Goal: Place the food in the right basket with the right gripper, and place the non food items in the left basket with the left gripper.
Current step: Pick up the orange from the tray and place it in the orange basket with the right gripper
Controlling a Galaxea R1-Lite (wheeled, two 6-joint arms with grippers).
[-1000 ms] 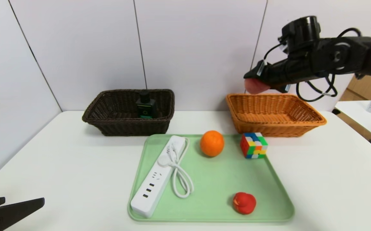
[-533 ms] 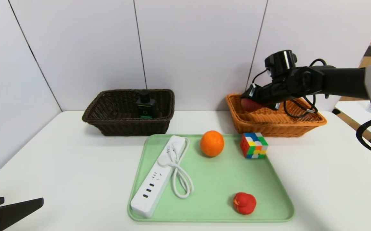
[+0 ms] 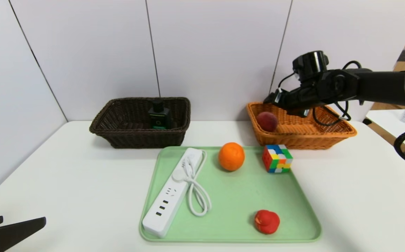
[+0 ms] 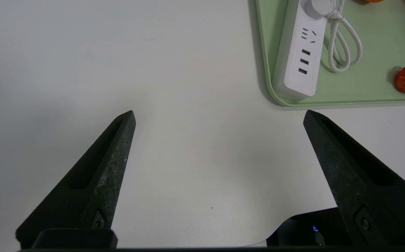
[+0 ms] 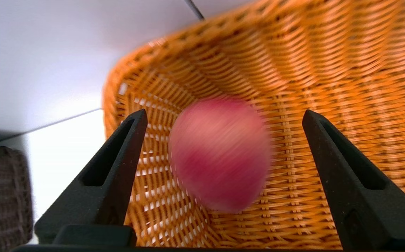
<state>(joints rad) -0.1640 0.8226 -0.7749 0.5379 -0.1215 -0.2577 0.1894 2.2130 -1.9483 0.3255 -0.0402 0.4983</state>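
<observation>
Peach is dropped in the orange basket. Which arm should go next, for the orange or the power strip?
Right, I'd say. The right gripper hangs open over the orange wicker basket, with the round orange fruit just in front on the green tray. The left gripper sits open at the table's near-left corner.

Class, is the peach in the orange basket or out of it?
In. The peach lies inside the orange basket, clear of the open right tool above it.
</observation>
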